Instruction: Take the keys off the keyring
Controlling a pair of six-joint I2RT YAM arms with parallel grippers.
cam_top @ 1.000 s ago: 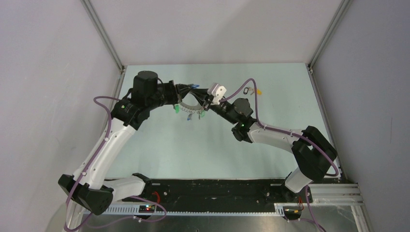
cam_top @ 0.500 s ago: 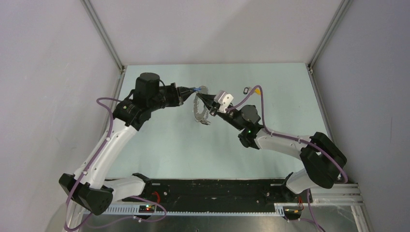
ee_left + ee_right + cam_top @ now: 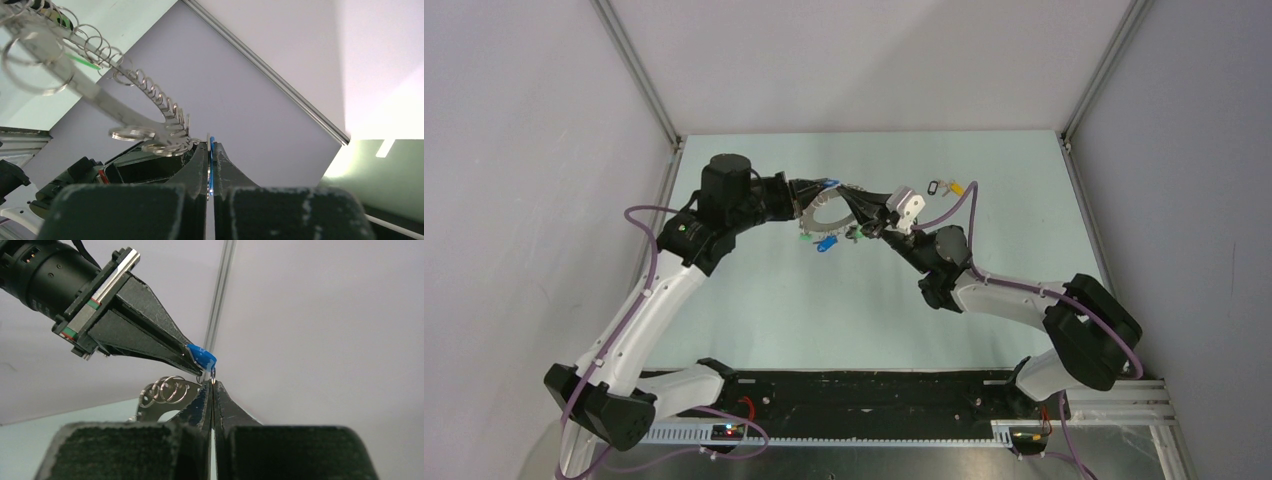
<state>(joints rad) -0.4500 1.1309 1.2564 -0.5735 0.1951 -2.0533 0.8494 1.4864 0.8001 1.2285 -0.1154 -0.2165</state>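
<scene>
Now the right gripper (image 3: 212, 387), just closed, is pinching the loop (image 3: 213, 375) beside the blue key (image 3: 202, 356) the left gripper (image 3: 196, 366) is clamping, likely starting its removal.

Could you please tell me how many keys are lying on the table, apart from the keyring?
2: a dark-headed key and a yellow-headed key, side by side near the far right of the table. Others may be hidden.

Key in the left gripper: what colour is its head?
Blue key head, clearest in right wrist view.
</scene>
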